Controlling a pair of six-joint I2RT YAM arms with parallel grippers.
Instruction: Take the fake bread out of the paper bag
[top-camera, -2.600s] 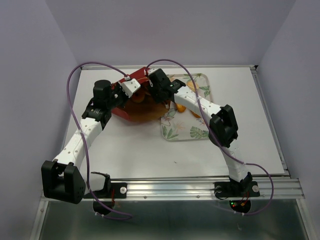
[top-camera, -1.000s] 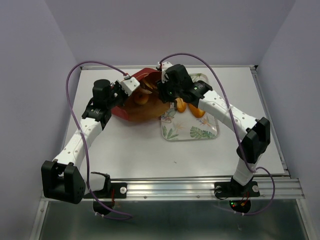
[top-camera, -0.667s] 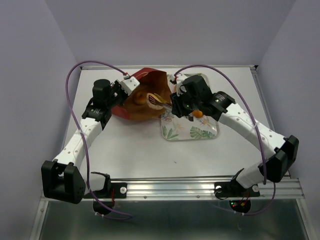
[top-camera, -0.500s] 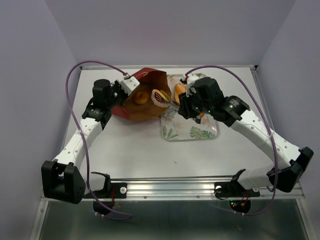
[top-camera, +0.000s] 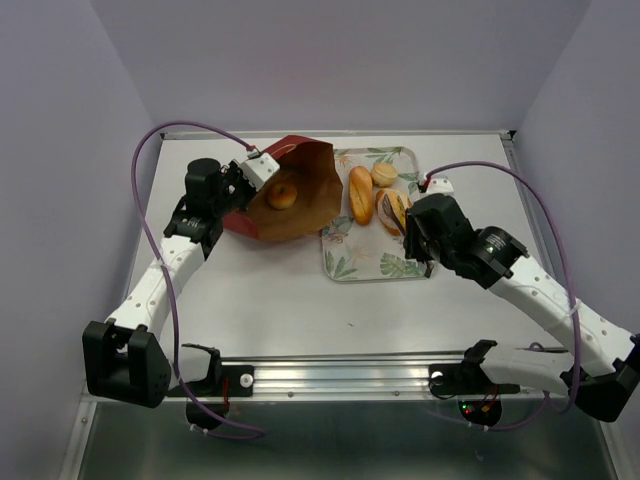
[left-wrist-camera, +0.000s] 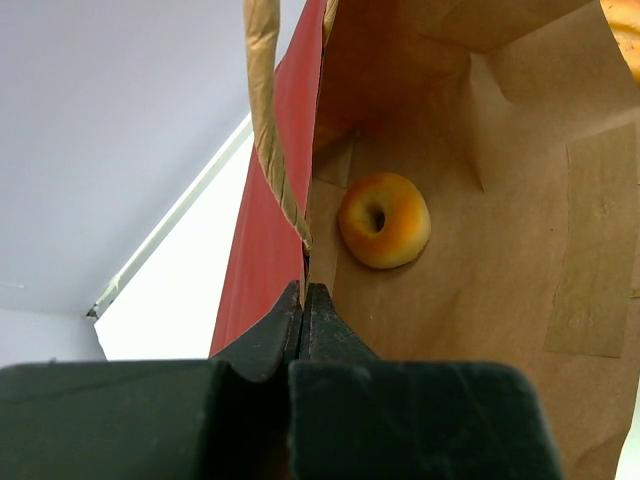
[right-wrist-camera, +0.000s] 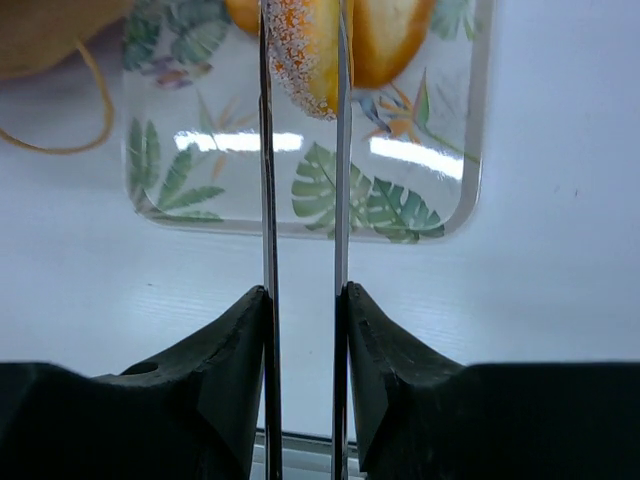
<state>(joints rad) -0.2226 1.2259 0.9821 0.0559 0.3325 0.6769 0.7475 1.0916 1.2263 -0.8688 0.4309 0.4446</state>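
- Left claw (left-wrist-camera: 303, 315): fingers pressed together on the rim of the paper bag (left-wrist-camera: 480, 250), pinching the wall where the red outside meets the brown inside.
- Twisted paper handle (left-wrist-camera: 265, 110) runs up from the pinch point toward the top of the left wrist frame.
- The paper bag sits at upper centre of the top view, on the table (top-camera: 280, 290). Its mouth gapes toward the camera and its right edge is just beside the left rim of the tray (top-camera: 372, 265).
- Bagel (left-wrist-camera: 385, 220): the only piece seen inside the bag. It lies on the brown inner wall, hole visible, well apart from the left claw's tips.
- Right claw (right-wrist-camera: 303, 90): the thin fingers stand a narrow gap apart and pinch a sugar-crusted orange loaf (right-wrist-camera: 300, 50) between them.
- The held loaf is over the leaf-patterned tray, right of centre in the top view. Whether it rests on the tray or hangs just above it cannot be told.
- Second loaf (top-camera: 360, 195): oblong, lying on the tray just left of the held one.
- Round bun (top-camera: 384, 174): on the tray near its far rim, above the two loaves in the frame.
- Another golden piece (right-wrist-camera: 390, 40) lies just right of the held loaf in the right wrist frame. It is cut off by the top edge, so its kind cannot be told.
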